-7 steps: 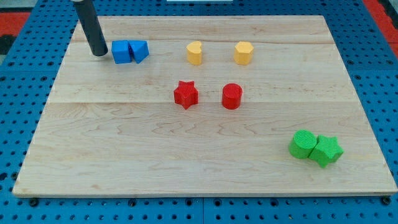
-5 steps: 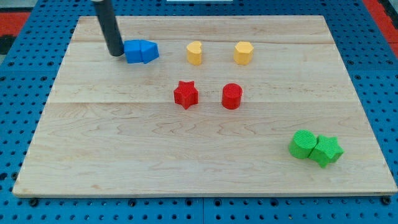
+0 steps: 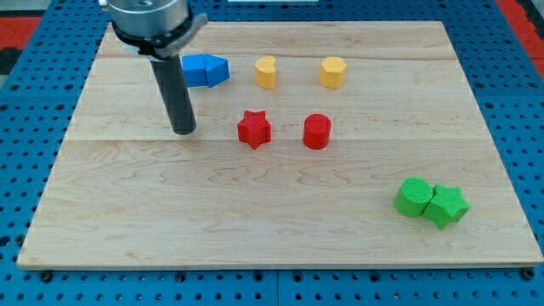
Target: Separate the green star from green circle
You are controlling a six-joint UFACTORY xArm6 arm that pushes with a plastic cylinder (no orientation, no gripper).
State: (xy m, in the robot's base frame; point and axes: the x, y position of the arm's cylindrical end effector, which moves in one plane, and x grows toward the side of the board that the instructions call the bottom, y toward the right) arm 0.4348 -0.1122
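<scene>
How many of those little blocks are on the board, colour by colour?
Blue: 2, a blue cube and a blue wedge-like block, touching
Yellow: 2, a yellow heart and a yellow hexagon
Red: 2, a red star and a red circle
Green: 2, a green circle and a green star, touching
Total: 8

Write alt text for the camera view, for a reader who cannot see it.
A green circle and green star sit touching near the wooden board's lower right, far from my tip, which rests left of a red star and red cylinder. Two blue blocks and two yellow blocks line the top.
</scene>
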